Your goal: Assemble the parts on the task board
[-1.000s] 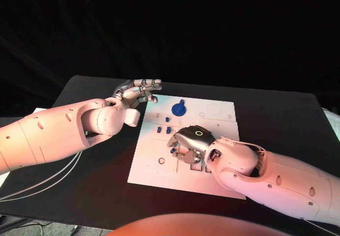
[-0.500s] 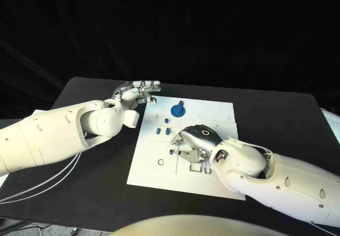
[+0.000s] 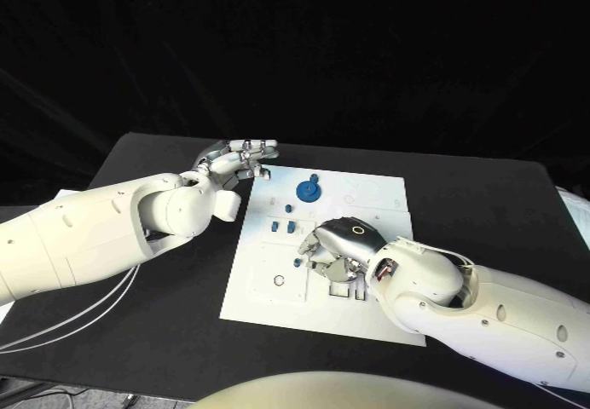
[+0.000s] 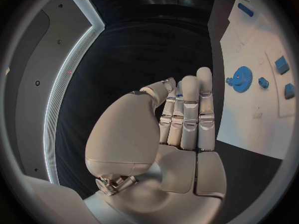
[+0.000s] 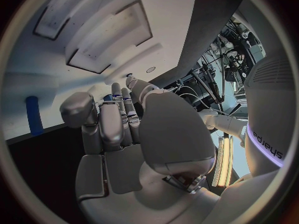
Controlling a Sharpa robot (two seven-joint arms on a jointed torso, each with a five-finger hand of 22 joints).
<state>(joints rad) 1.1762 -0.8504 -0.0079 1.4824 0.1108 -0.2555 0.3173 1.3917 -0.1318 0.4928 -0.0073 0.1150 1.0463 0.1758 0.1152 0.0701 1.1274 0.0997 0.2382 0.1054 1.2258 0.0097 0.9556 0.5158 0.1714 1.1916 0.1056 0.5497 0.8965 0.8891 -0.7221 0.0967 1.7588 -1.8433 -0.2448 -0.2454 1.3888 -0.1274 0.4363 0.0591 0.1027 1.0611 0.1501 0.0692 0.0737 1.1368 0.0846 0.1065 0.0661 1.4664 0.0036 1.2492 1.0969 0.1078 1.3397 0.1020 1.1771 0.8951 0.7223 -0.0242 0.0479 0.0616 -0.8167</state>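
Observation:
The white task board (image 3: 375,192) lies mid-table. A blue gear (image 3: 311,188) sits near its far edge, with small blue parts (image 3: 286,226) standing in the board just nearer. My right hand (image 3: 339,247) is low over the board's middle with its fingers curled down. In the right wrist view a sliver of a small blue part (image 5: 107,98) shows between its thumb and fingertips, and a blue peg (image 5: 32,115) stands on the board beyond them. My left hand (image 3: 241,157) hovers off the board's far left corner, fingers straight, holding nothing. The left wrist view shows the gear (image 4: 241,78) beside that hand (image 4: 181,119).
The black table (image 3: 160,290) surrounds the board on every side. White cables (image 3: 86,311) trail under my left arm at the table's left edge. Another blue part (image 4: 244,9) lies near the board's far end in the left wrist view.
My right hand has edged slightly toward the board's near right, fingers still curled down. The left hand has stayed put.

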